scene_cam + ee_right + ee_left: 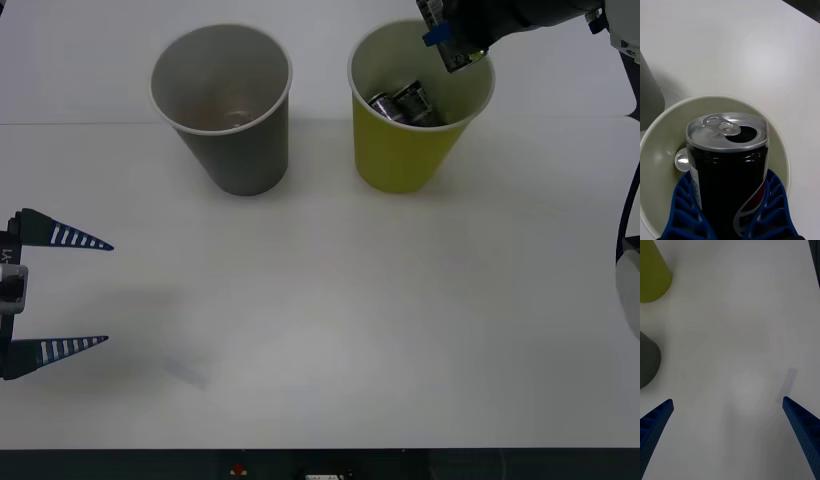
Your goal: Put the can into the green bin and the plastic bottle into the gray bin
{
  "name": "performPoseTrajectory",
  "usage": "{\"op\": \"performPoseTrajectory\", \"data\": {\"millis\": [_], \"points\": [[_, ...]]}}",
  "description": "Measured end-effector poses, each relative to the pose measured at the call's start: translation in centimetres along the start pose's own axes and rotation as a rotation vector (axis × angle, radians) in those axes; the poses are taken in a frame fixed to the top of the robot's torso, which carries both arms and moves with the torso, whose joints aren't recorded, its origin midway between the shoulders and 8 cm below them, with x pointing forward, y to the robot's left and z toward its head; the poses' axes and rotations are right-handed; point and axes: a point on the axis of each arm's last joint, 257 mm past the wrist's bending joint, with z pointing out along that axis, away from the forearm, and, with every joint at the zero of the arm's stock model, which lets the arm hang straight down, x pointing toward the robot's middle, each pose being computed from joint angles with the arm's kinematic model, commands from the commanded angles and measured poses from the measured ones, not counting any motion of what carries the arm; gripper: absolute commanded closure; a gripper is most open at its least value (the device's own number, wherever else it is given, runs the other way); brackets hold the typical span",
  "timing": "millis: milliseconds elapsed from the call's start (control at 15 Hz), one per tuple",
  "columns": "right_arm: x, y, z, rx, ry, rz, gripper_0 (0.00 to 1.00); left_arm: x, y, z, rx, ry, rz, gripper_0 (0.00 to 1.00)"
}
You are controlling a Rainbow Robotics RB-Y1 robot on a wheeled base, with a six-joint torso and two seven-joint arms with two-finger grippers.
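Right gripper (728, 225) sits at the mouth of the green bin (400, 160), upper right of the front frame, fingers (685, 210) clamped on the can (728, 165); in the right wrist view the can stands between the blue fingers with its silver top and pull tab facing the camera, its body not yet below the bin's rim; so the can's long axis runs roughly down into the bin, and what you need is straight beneath it, not off to a side; judged from this, you only have to let go. A second shiny round thing (682, 159) lies at the bin's bottom beside the can; can't tell what it is. Gray bin (225, 110) stands just left of the green one, upper middle of the front frame. Left gripper (60, 290) idles at the left edge, fingers spread wide, well apart from both bins.
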Motion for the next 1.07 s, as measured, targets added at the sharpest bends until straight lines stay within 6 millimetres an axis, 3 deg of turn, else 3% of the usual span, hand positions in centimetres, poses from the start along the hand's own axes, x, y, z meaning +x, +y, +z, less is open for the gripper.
{"op": "performPoseTrajectory", "data": {"millis": [267, 333, 400, 467, 1067], "points": [[0.9, -0.3, 1.6, -0.002, 0.071, -0.001, 1.0, 0.0, 0.0, 0.0, 0.0, 0.0, 0.0, 0.0], [1.2, -0.2, 1.9, -0.008, 0.081, -0.002, 0.68, 0.0, 0.0, 0.0, 0.0, 0.0, 0.0, 0.0], [1.5, -0.1, 2.2, -0.012, 0.09, -0.003, 0.21, 0.0, 0.0, 0.0, 0.0, 0.0, 0.0, 0.0], [1.6, 0.1, 2.3, -0.015, 0.095, -0.006, 0.01, 0.0, 0.0, 0.0, 0.0, 0.0, 0.0, 0.0], [1.4, 0.0, 2.1, -0.026, 0.084, -0.027, 0.0, 0.0, 0.0, 0.0, 0.0, 0.0, 0.0, 0.0]]}}
